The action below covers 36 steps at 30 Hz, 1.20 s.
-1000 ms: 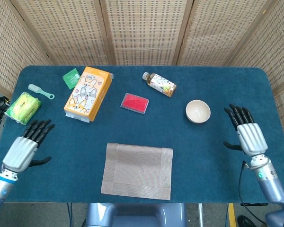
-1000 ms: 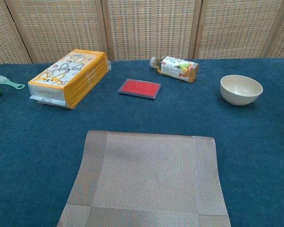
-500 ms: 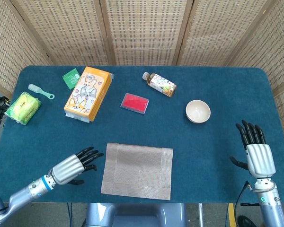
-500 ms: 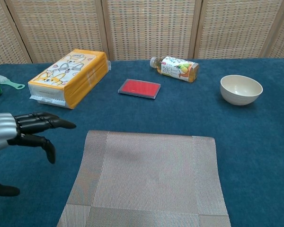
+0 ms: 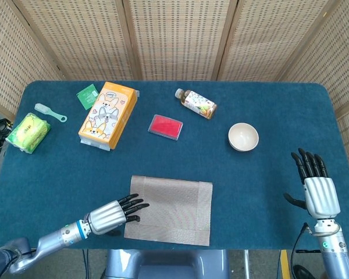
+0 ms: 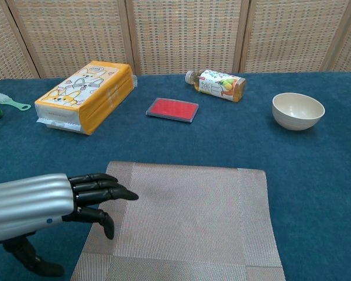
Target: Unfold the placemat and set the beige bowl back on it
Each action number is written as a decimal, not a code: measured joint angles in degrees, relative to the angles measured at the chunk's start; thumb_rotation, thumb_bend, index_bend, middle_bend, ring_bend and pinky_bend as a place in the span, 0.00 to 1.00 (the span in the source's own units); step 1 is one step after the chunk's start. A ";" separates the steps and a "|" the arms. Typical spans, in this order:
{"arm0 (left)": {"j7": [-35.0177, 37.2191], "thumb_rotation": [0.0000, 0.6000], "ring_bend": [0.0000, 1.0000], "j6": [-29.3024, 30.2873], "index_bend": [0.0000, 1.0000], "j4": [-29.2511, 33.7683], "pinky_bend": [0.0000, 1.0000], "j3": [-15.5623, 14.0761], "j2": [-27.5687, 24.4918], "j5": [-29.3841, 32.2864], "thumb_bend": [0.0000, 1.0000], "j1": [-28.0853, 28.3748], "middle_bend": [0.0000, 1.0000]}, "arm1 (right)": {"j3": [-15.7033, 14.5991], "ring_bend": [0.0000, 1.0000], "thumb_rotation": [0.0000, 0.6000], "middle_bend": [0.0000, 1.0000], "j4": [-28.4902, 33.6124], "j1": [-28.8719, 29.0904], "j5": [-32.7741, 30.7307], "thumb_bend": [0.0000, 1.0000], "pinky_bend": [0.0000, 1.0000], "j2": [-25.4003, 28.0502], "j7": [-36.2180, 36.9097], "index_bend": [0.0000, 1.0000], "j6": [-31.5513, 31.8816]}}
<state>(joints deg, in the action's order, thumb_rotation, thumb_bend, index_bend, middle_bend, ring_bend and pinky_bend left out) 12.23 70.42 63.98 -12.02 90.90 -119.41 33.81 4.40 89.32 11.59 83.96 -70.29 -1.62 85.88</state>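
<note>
Two hands are empty with fingers spread: the left hand (image 5: 111,213) reaches over the folded placemat's (image 5: 174,209) left edge, while the right hand (image 5: 315,189) waits well short of the beige bowl (image 5: 243,136). Fingertips may skid over the weave, dragging the whole mat instead of lifting one layer.

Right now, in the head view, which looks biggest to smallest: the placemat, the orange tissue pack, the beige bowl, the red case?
1. Placemat
2. Orange tissue pack
3 and 4. Beige bowl and red case look about alike; I won't rank them.
</note>
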 measured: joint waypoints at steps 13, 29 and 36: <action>-1.20 1.00 0.00 -2.04 0.30 0.03 0.00 -2.05 2.22 1.57 0.15 2.06 0.00 | 0.74 0.00 1.00 0.00 0.37 -0.57 0.38 0.06 0.00 0.47 0.53 0.00 -0.29; -3.40 1.00 0.00 0.05 0.30 -0.27 0.00 -4.25 1.69 2.41 0.15 2.02 0.00 | 1.26 0.00 1.00 0.00 0.72 -0.97 0.94 0.06 0.00 0.86 0.70 0.00 -0.62; -2.95 1.00 0.00 -0.64 0.30 -0.69 0.00 -4.30 3.32 3.14 0.17 2.54 0.00 | 1.54 0.00 1.00 0.00 0.85 -1.17 1.10 0.06 0.00 0.94 0.62 0.00 -0.53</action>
<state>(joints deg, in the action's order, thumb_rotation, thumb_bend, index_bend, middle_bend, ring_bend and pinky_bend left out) 9.28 69.78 63.29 -16.32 94.22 -116.27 36.35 5.94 90.17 10.42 85.06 -69.36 -1.00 85.35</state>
